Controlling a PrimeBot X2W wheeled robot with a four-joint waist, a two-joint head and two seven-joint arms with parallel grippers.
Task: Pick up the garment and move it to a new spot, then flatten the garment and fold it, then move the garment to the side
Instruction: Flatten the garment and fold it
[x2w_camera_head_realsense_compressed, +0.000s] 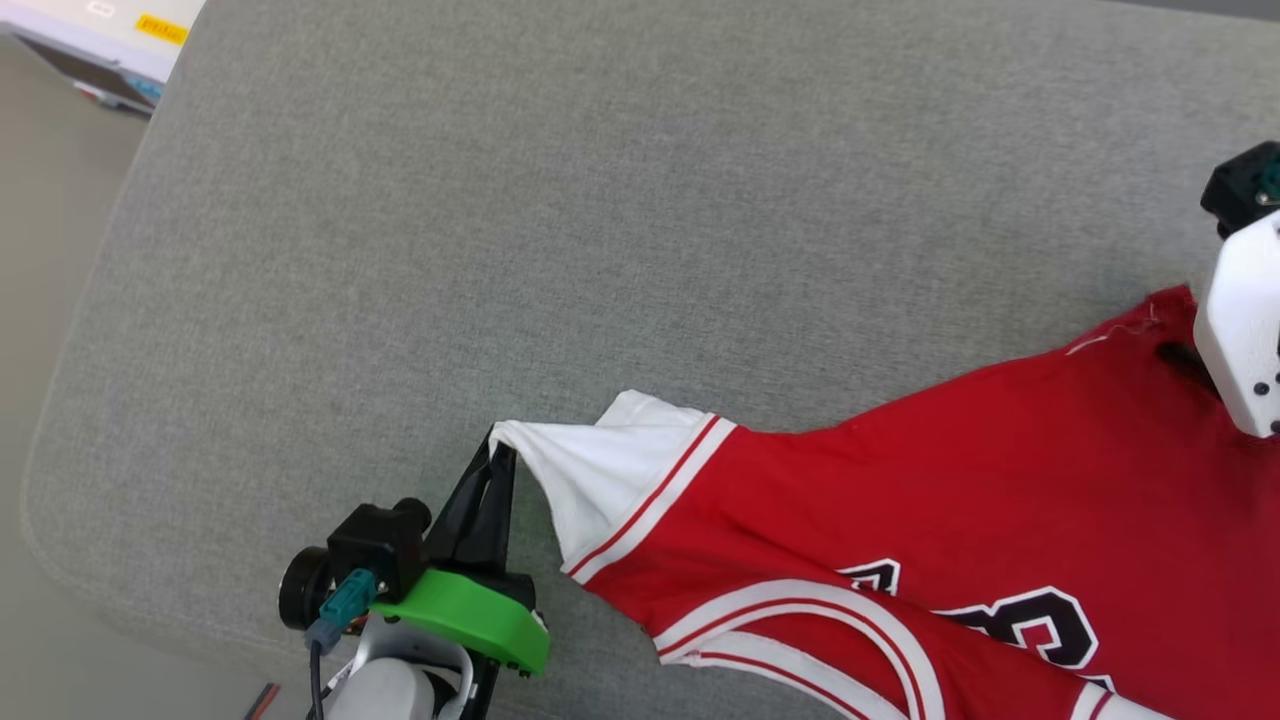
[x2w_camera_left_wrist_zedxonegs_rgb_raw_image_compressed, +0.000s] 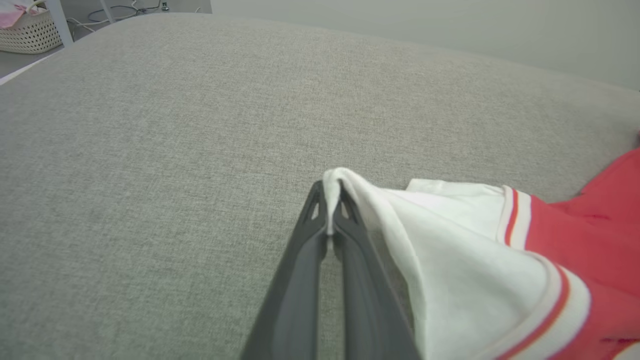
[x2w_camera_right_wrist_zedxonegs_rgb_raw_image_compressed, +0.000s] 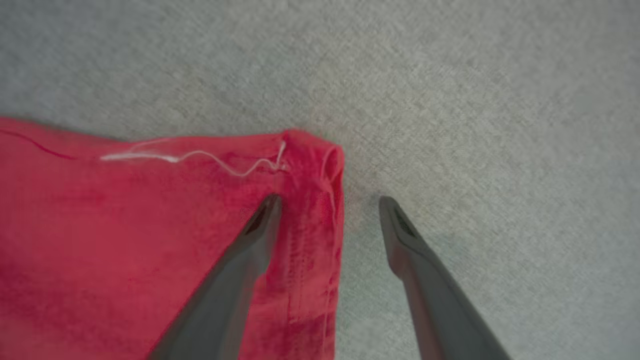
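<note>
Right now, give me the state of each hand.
Left hand: closed, pinching the garment by its white sleeve tip.
Right hand: open, straddling the garment's red corner edge, holding nothing.

L gripper clamped, R gripper spread apart

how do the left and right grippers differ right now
The left gripper is shut on the garment, pinching its white sleeve tip; the right gripper is open, holding nothing. The left gripper meets white cloth; the right gripper straddles a red corner. Both have dark fingers.
</note>
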